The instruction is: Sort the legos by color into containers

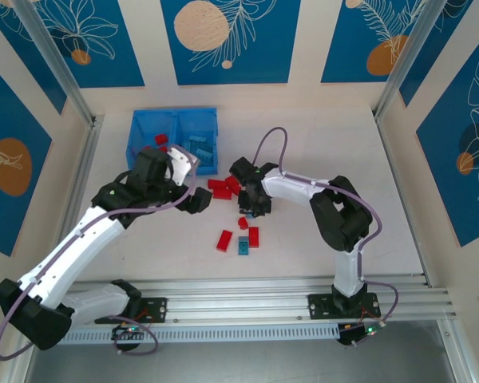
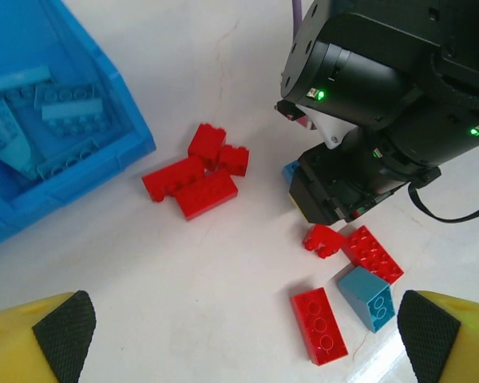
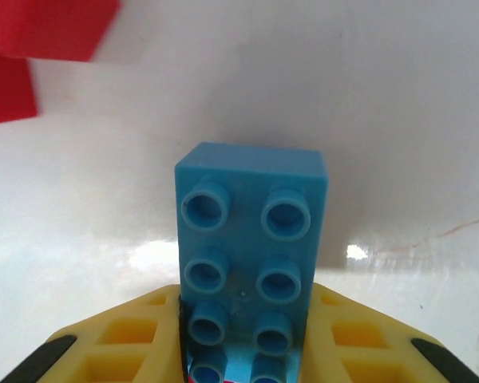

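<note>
Yellow fingers (image 3: 164,319) of your right gripper (image 3: 243,335) pinch blue brick (image 3: 247,207), long axis up-frame. Tray (image 1: 134,136) lies upper left in top view; aim for right compartment (image 1: 193,120). Left gripper (image 2: 243,339) wide, empty.

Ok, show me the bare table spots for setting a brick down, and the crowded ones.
Free: the white table from the blue plastic tray across to its far-right edge, and the strip right of the right arm. Crowded: mid-table, where the red plastic brick cluster, the right end effector gripping a light blue plastic brick, and four loose bricks sit close.
</note>
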`<act>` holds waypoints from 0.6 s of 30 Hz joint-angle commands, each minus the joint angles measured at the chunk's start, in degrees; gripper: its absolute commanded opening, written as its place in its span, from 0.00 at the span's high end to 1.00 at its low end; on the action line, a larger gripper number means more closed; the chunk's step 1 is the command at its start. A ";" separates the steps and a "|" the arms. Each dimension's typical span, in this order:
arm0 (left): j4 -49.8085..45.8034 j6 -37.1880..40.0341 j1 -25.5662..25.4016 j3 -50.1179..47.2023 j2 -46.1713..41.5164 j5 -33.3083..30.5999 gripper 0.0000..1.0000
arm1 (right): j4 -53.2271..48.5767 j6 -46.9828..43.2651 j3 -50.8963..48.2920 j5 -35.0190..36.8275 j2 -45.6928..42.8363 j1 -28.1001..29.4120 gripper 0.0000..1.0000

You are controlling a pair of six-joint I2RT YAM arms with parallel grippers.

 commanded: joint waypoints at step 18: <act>3.95 -7.88 -0.35 -7.22 -9.02 -17.85 0.00 | -1.57 -14.43 54.40 1.26 17.01 0.94 0.76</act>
